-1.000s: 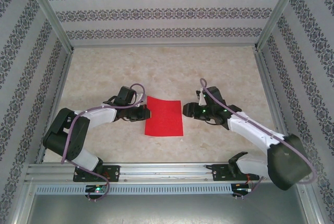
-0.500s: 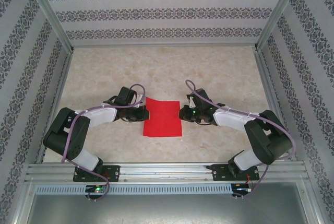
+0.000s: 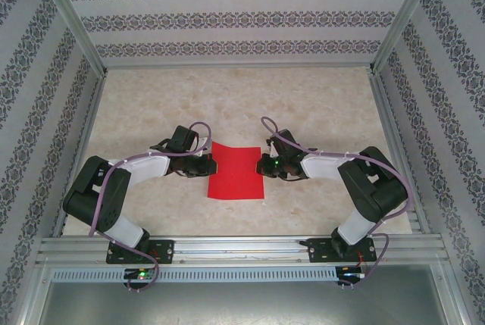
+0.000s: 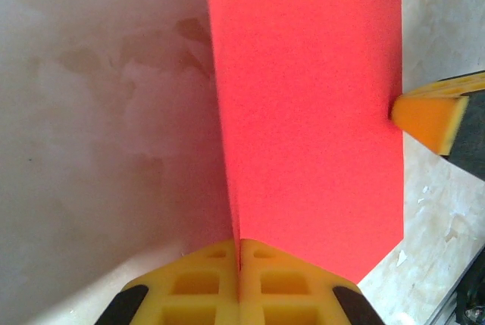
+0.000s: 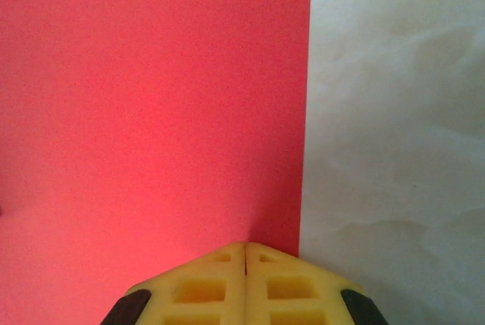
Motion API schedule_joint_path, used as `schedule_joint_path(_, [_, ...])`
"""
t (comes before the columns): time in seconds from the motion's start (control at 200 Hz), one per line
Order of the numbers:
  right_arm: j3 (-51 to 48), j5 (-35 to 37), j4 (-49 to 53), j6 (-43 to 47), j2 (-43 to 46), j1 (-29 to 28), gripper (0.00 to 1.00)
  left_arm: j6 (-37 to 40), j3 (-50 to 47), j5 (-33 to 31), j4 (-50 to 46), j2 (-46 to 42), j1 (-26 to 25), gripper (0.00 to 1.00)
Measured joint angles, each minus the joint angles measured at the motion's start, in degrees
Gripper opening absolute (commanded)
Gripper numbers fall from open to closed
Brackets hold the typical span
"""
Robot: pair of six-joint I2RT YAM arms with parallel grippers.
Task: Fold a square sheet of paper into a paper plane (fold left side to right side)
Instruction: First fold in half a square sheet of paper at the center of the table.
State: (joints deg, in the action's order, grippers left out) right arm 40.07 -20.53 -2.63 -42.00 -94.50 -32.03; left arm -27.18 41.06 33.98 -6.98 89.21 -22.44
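The paper (image 3: 236, 172) lies mid-table (image 3: 227, 98) between both arms. It looks thin, light and floppy, so it'll probably buckle or slide if shoved, and pinching right at an edge or corner seems the way to go. The left claw (image 3: 208, 163) is clamped tight on its left edge. The right claw (image 3: 263, 166) is squeezed together with its tips touching the opposite edge, though it's hard to say if it's actually got a bite.

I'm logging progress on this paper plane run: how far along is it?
Done: nothing visible; the square sheet of paper shows no crease. In hand: the left claw is shut at its left edge, seemingly pinching it; the right claw is shut at the right edge. Left: the left-to-right fold and every later fold.
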Motion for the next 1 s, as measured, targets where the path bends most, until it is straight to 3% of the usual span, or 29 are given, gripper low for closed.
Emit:
schedule_joint_path(0.49, [0.3, -0.1, -0.5, -0.1, -0.5, -0.2, 0.07, -3.5, 1.2, 6.6, 2.2, -3.3, 0.0, 0.46])
schedule_joint_path(0.724, [0.0, -0.1, -1.2, -0.3, -0.7, -0.9, 0.08, -6.3, 3.7, 11.1, 6.8, -0.6, -1.0, 0.52])
schedule_joint_path(0.999, [-1.2, -0.9, -4.2, -1.4, -0.8, -1.2, 0.08, -7.5, 5.7, 12.5, 9.4, 4.4, -3.7, 0.50])
